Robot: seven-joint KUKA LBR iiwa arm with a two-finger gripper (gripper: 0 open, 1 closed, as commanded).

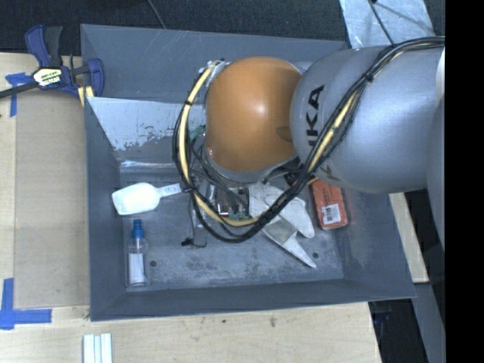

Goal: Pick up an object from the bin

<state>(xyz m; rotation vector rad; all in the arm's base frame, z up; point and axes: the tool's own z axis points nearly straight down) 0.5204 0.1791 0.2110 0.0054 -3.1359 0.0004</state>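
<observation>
While the gripper (198, 231) hangs low over the bin (242, 269), white scoop (136, 198) just beside it, blue-capped bottle (136, 252) near, its grip impossible to tell.

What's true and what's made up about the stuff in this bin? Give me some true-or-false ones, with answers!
1. A white scoop lies in the left part of the bin. True.
2. The little clear bottle has a red cap. False: its cap is blue.
3. The bottle lies just below the scoop in the camera view, close to the bin's left wall. True.
4. The orange-red packet lies next to the scoop. False: it lies on the right side of the bin, beside the white wedge-shaped pieces and far from the scoop.
5. The round cover on the robot's wrist is orange. True.
</observation>
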